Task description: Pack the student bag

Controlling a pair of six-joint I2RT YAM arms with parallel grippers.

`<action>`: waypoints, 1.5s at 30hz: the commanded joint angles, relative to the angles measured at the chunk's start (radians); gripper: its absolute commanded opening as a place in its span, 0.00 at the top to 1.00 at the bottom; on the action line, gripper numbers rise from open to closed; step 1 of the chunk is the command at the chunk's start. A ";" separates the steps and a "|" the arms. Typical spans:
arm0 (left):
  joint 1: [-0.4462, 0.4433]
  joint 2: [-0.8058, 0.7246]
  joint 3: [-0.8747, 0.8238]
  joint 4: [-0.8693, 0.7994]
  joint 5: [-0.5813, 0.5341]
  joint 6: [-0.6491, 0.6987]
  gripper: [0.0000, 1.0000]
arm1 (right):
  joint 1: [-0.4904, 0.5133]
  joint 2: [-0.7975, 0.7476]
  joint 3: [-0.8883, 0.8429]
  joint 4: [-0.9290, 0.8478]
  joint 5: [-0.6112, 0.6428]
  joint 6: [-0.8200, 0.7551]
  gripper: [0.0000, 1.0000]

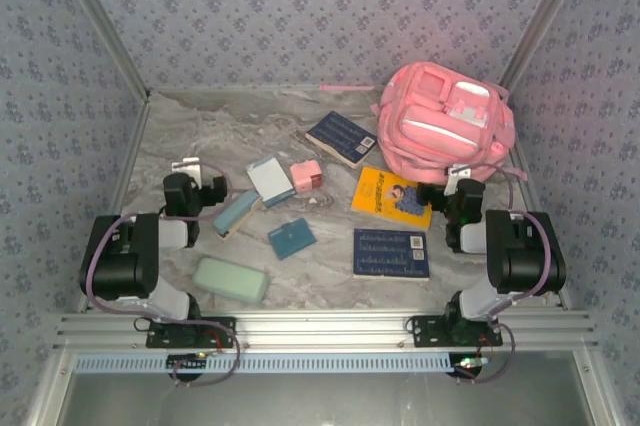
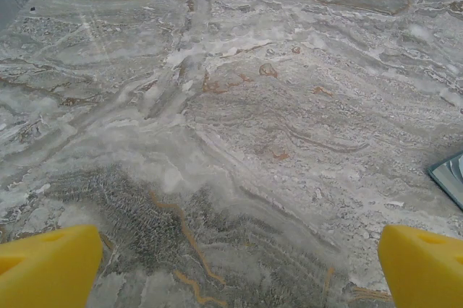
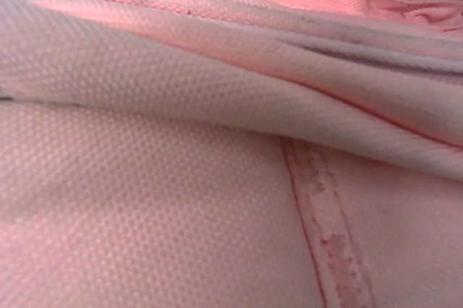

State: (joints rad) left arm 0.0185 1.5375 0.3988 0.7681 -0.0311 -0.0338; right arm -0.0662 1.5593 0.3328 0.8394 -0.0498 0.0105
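Observation:
The student bag (image 1: pixel 445 121), a big pink backpack with white trim, lies at the back right of the marble table (image 1: pixel 330 276). My right gripper (image 1: pixel 462 186) sits at the bag's near edge, and pink woven fabric (image 3: pixel 181 199) with a seam lies right in front of the right wrist camera. Its fingers are hidden, so its state is unclear. At the left, my left gripper (image 1: pixel 195 182) hovers over bare marble. Its yellow fingertips (image 2: pixel 47 264) stand far apart with nothing between them, so the left gripper (image 2: pixel 235 272) is open.
Between the arms lie a dark blue book (image 1: pixel 341 138), a yellow book (image 1: pixel 392 196), a blue book (image 1: pixel 391 252), a white box (image 1: pixel 268 181), a small pink box (image 1: pixel 306 177), a teal case (image 1: pixel 236 212), a small blue notebook (image 1: pixel 291 238) and a mint case (image 1: pixel 230 280).

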 commanded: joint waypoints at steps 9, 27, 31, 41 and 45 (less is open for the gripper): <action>-0.002 -0.004 0.017 0.039 -0.006 0.014 0.02 | -0.006 -0.014 0.046 0.041 -0.028 -0.006 0.00; 0.001 -0.004 0.017 0.042 0.002 0.013 0.02 | -0.011 -0.013 0.045 0.041 -0.039 -0.004 0.00; -0.003 -0.079 0.037 -0.048 0.005 0.019 0.02 | -0.009 -0.017 0.035 0.058 -0.050 -0.004 0.00; -0.239 -0.479 0.159 -0.529 -0.063 0.039 0.02 | 0.283 -0.489 -0.116 -0.022 0.263 -0.128 0.00; -0.342 -0.643 0.165 -0.559 -0.026 0.035 0.02 | 0.330 -0.720 -0.055 -0.286 0.299 -0.006 0.00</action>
State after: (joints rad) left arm -0.2836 0.9714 0.5411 0.2977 -0.0742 -0.0147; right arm 0.2409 0.9386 0.2199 0.7158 0.1623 -0.0525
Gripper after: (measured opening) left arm 0.979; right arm 0.999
